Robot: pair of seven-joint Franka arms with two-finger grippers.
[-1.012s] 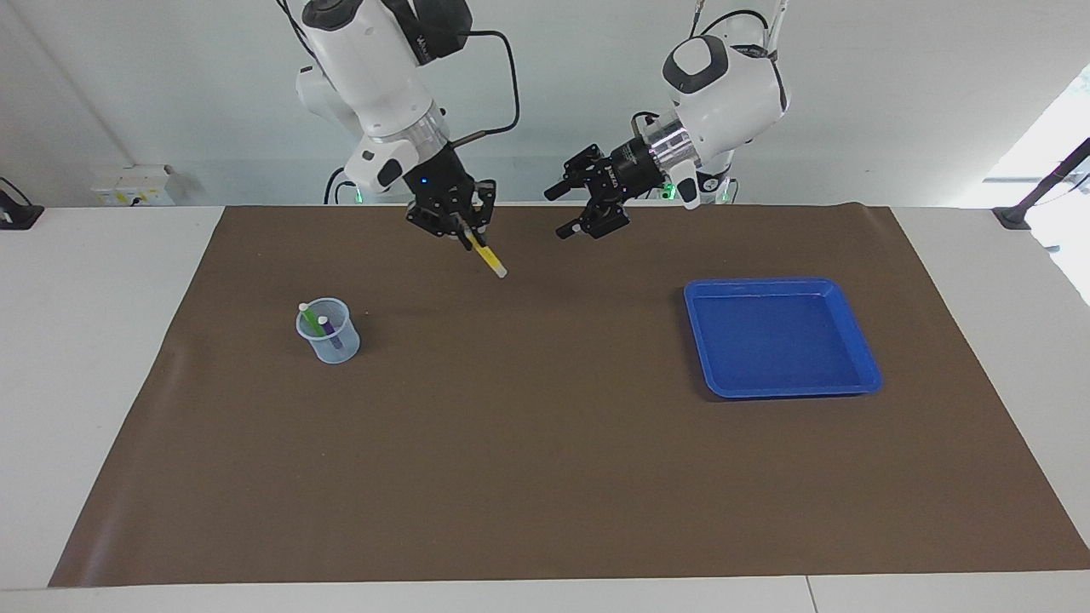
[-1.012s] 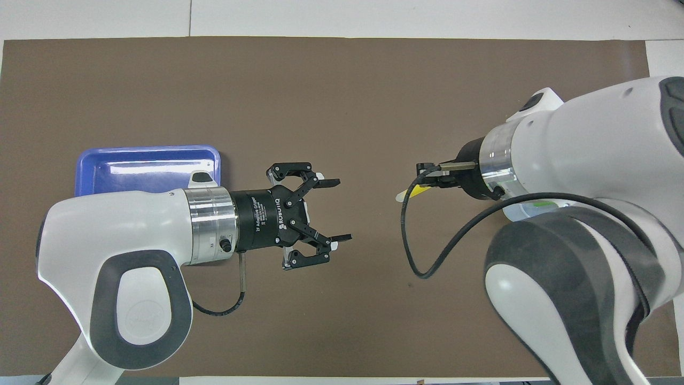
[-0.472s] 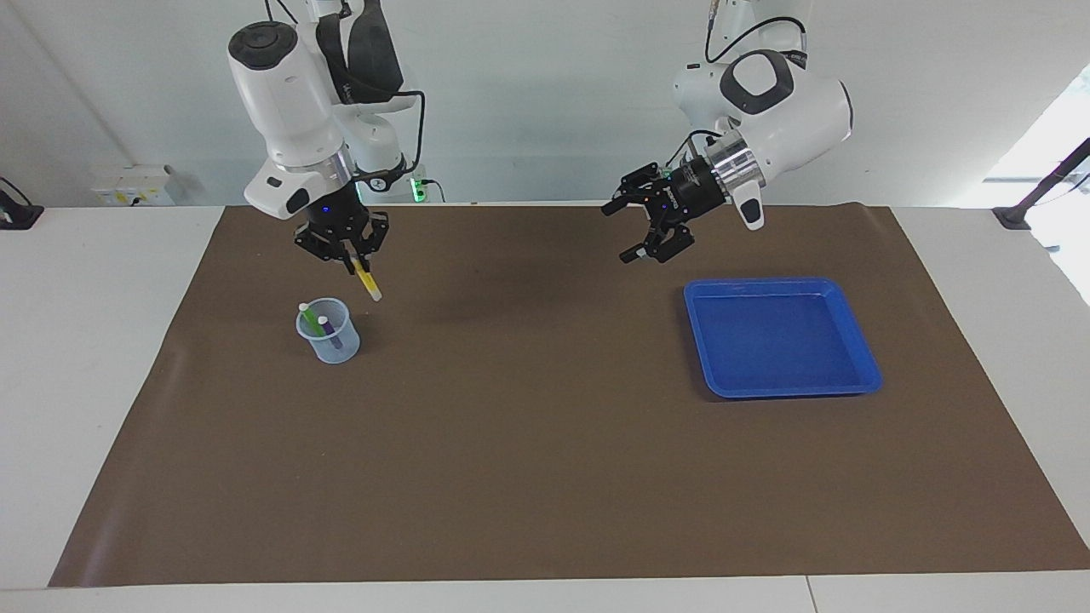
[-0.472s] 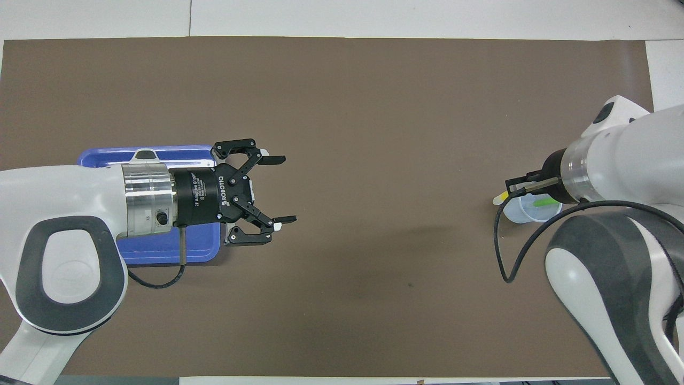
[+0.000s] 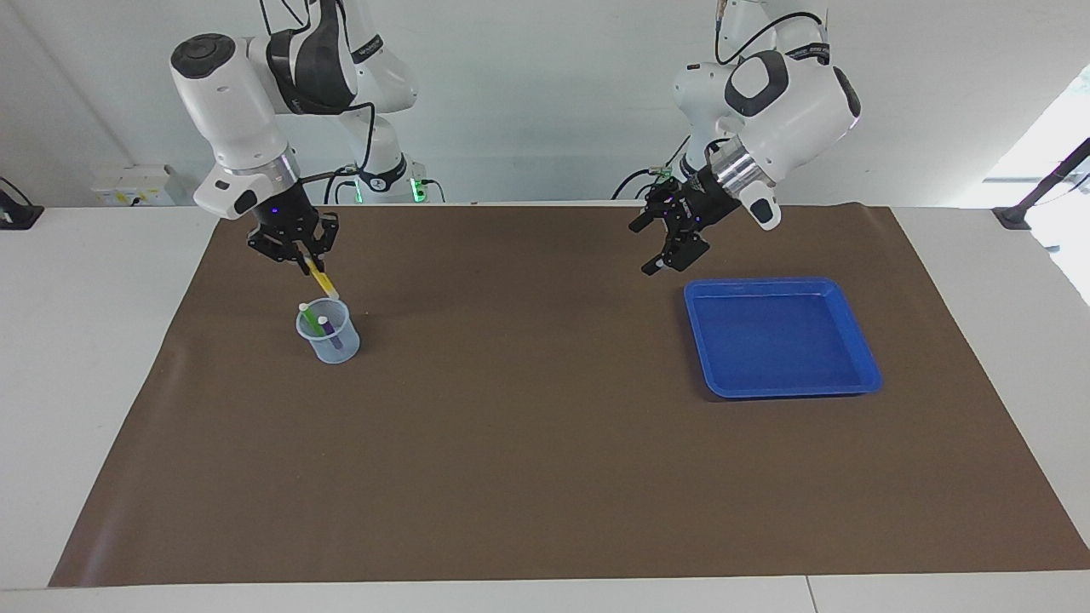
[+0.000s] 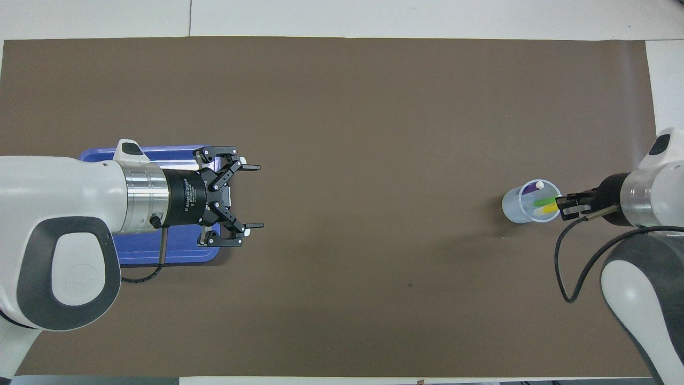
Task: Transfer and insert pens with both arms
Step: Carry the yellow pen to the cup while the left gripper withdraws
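A clear plastic cup stands on the brown mat toward the right arm's end of the table. A green pen and a purple pen stand in it. My right gripper is shut on the yellow pen. It holds the pen tilted, with the pale tip right over the cup's mouth. My left gripper hangs open and empty, over the mat at the edge of the blue tray.
A blue tray lies toward the left arm's end of the table with nothing in it. The brown mat covers most of the tabletop.
My right arm has swung from mid-table to the cup, carrying the yellow pen. My left arm has drawn back toward the blue tray, its gripper still open.
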